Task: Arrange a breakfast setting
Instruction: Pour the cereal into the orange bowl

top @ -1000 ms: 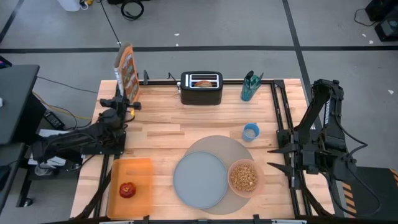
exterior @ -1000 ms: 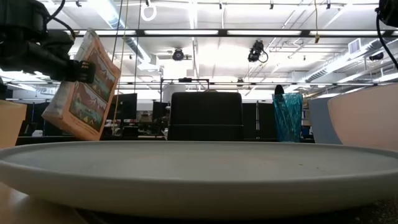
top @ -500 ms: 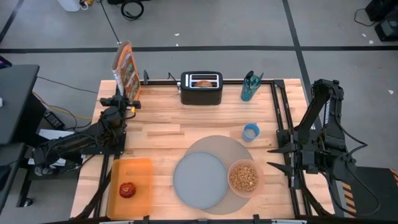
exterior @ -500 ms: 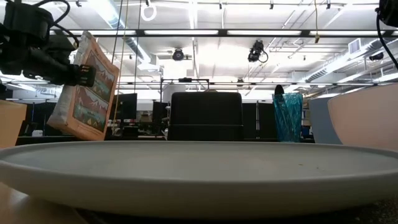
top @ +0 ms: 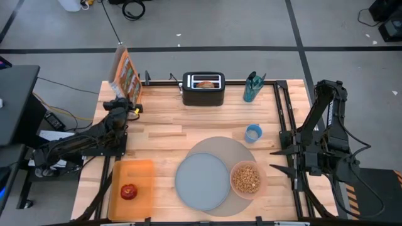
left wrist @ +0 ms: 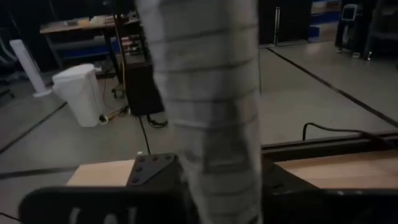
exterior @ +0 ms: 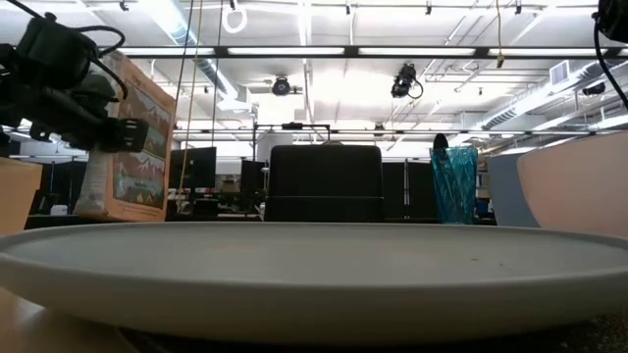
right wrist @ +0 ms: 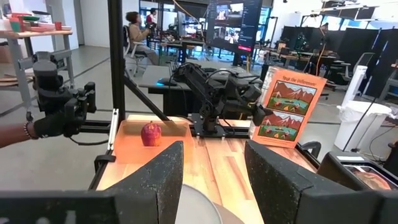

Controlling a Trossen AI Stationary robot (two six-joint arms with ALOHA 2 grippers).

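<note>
My left gripper [top: 122, 100] is starting to let go of a cereal box [top: 125, 70] with an orange picture front at the table's far left corner; the box stands about upright in the low view [exterior: 132, 147]. My right gripper [right wrist: 211, 180] is open and empty at the table's right edge [top: 281, 159]. A round grey-blue plate [top: 202, 181] and a pink bowl of brown cereal [top: 246, 179] sit on the round grey mat [top: 220, 147]. A red apple [top: 129, 191] lies on the orange tray [top: 139, 172]. A bagel [top: 205, 82] sticks out of the black toaster [top: 203, 94]. I see no spoon. My left gripper has its two fingers just opening at the cereal box's narrow side [left wrist: 214, 130], at about mid-height. The fingers come level from the table's near side. The box stands about upright; whether its bottom touches the table I cannot tell.
A teal glass [top: 252, 88] stands at the far edge right of the toaster. A small blue cup [top: 253, 132] stands just beyond the mat. Bare wood lies between the toaster and the mat. A person sits in the room beyond [right wrist: 134, 31].
My left gripper has turned the cereal box from a slant to about upright and lowered it a little, and is now starting to open.
</note>
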